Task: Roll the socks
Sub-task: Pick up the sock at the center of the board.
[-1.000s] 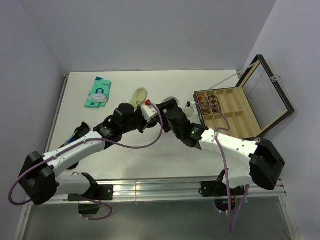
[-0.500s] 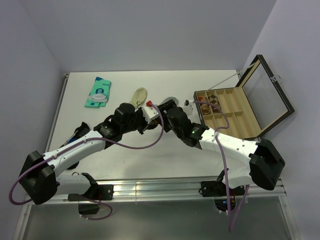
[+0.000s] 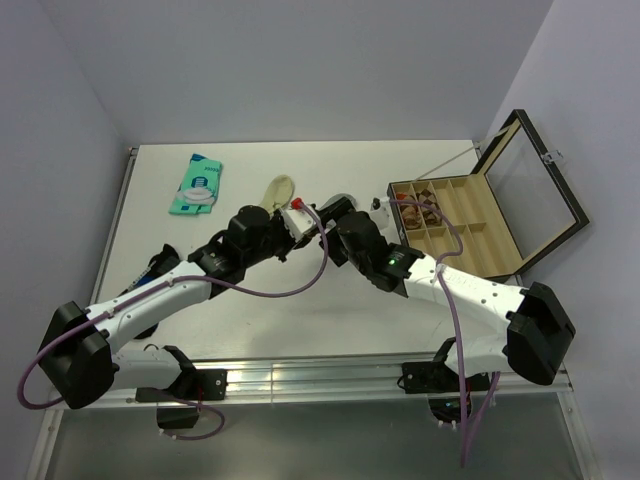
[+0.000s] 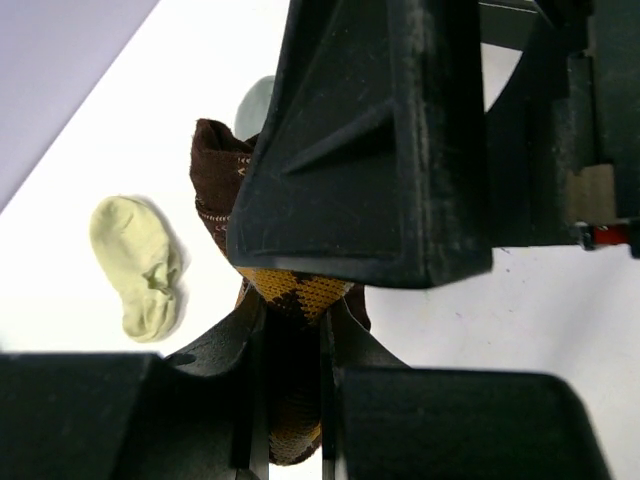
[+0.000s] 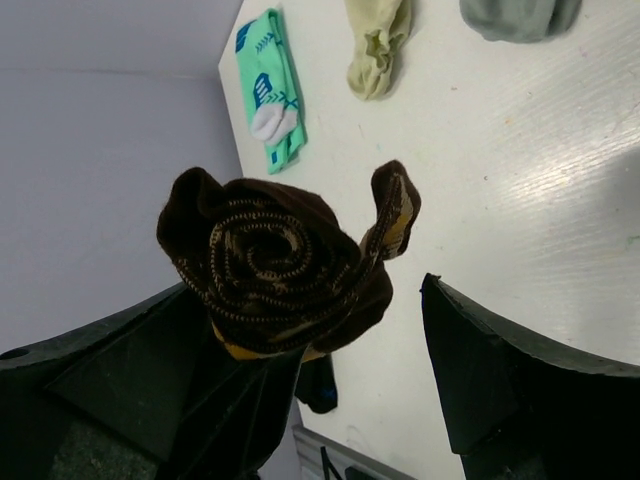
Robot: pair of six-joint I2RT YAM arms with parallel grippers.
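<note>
The dark-brown argyle sock (image 5: 275,265) is wound into a spiral roll with a loose end (image 5: 395,215) sticking up. My left gripper (image 4: 293,340) is shut on this sock (image 4: 290,290). My right gripper (image 5: 320,300) is open around the roll, which rests against its left finger (image 5: 130,390) and stands apart from the right one. In the top view both grippers, left (image 3: 298,222) and right (image 3: 330,215), meet mid-table and hide the roll. The cream sock (image 3: 278,190) and the grey sock (image 5: 520,15) lie loose on the table beyond them.
A teal-and-white sock (image 3: 198,185) lies at the back left. An open wooden box (image 3: 470,235) with compartments stands at the right, its lid up, with brown rolled fabric (image 3: 415,198) in a back compartment. Walls close the table at the back and sides.
My right gripper has hardly moved. The left arm has hardly moved and still holds the sock.
</note>
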